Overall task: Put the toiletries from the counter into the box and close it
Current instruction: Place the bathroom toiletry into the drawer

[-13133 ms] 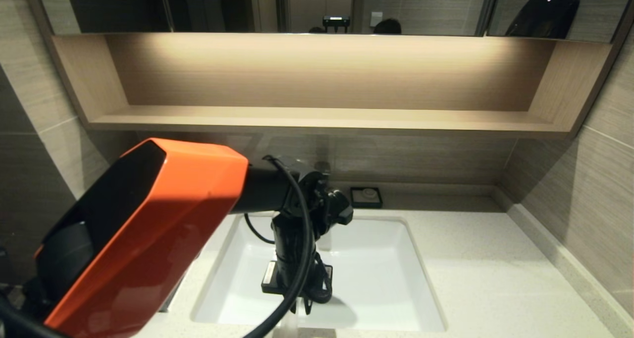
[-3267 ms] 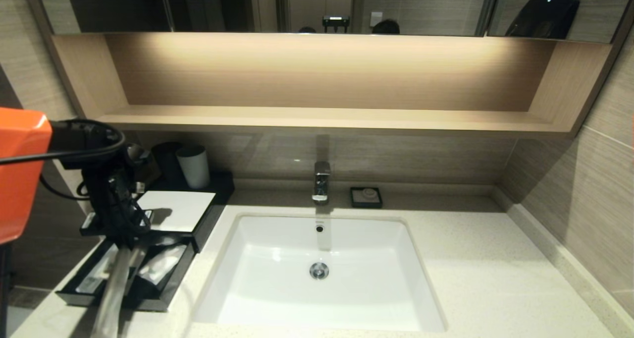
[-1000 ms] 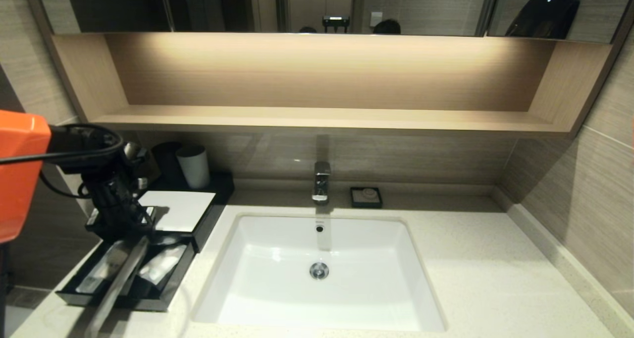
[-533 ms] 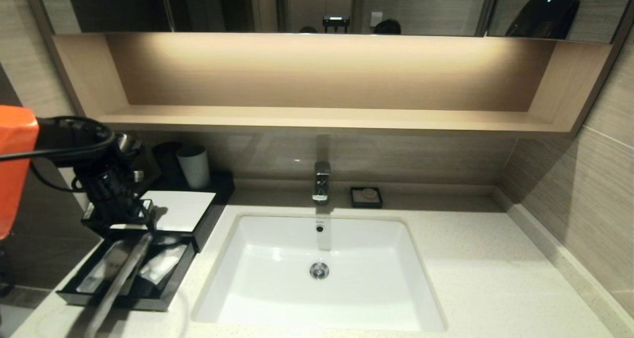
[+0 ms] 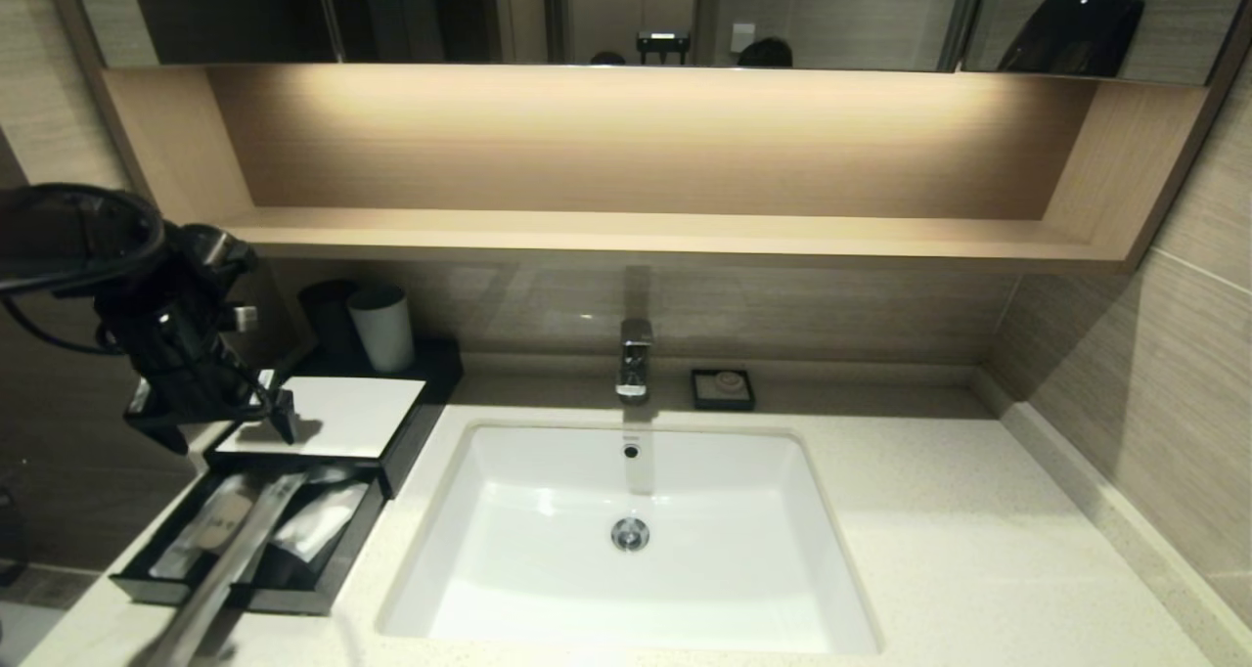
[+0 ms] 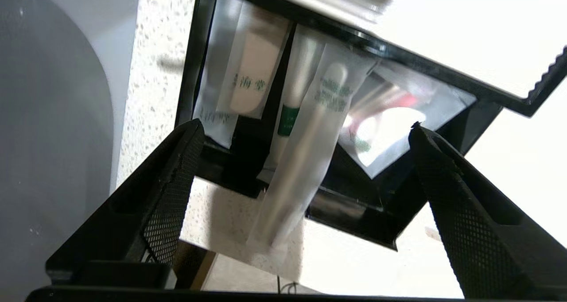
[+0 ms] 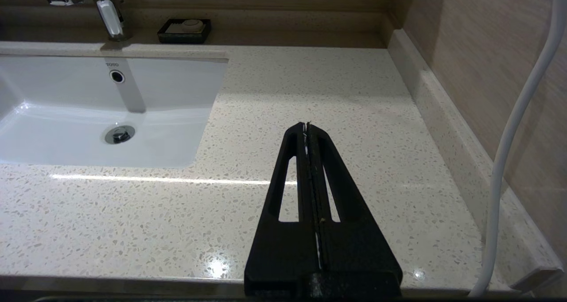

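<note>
Long packet overhangs the open drawer

Left gripper (image 5: 210, 418), fingers spread and empty, hovers above the box (image 5: 323, 418); the packet (image 6: 301, 160) lies below, long axis pointing outward (right gripper (image 7: 306, 127) pressed together, far off).

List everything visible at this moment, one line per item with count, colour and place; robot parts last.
box: one, black with white top, counter's left end, drawer pulled out.
long packet: one, whitish, lying over the drawer's front edge, sticking out.
packets in drawer: several, white and clear.
cup: one, light grey, behind the box.
sink: one, white, sunk in the middle.
faucet: one, chrome, behind the sink.
soap dish: one, black, beside the faucet.
counter: cream, speckled.
shelf: one, tan wood, on the wall.
left gripper: open, above the drawer.
right gripper: shut, over the counter's right side.
</note>
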You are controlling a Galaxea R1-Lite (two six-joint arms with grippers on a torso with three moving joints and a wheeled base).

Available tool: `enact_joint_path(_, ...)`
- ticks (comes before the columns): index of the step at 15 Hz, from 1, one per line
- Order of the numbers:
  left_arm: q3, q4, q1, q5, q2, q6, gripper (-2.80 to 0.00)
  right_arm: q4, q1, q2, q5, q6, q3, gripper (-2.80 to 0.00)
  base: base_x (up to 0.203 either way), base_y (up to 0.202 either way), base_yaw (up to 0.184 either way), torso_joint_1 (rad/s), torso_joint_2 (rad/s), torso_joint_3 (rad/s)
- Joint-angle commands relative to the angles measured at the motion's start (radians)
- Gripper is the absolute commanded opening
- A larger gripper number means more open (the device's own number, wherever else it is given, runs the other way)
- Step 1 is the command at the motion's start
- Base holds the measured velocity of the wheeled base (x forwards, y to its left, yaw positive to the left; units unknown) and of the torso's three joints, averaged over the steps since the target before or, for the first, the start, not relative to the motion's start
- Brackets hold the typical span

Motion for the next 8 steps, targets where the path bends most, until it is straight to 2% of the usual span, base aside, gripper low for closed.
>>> enact_joint_path(1, 0.024, 0.028, 0.001, -0.017, -0.058, -0.005, 0.0, 0.0, 0.0, 0.0, 0.0, -0.001, 0.0, -2.8, 0.0, 0.0, 0.0, 0.0, 0.0, 0.0)
enact_joint_path(3, 0.076, 0.063, 0.009, -0.066, -0.132, -0.008, 0.0, 0.0, 0.0, -0.002, 0.0, -0.001, 0.0, -2.8, 0.0, 0.0, 0.0, 0.0, 0.0, 0.0)
enact_joint_path(5, 0.187, 0.081, 0.031, -0.113, -0.206, -0.005, 0.0, 0.0, 0.0, 0.0, 0.0, -0.001, 0.0, -2.8, 0.0, 0.0, 0.0, 0.0, 0.0, 0.0)
enact_joint_path(7, 0.317, 0.06, 0.046, -0.128, -0.26, 0.0, 0.0, 0.0, 0.0, -0.002, 0.0, -0.001, 0.0, -2.8, 0.0, 0.0, 0.0, 0.0, 0.0, 0.0)
enact_joint_path(8, 0.38, 0.034, 0.054, -0.13, -0.281, 0.004, -2.8, 0.0, 0.0, -0.002, 0.0, -0.001, 0.0, -2.8, 0.0, 0.0, 0.0, 0.0, 0.0, 0.0)
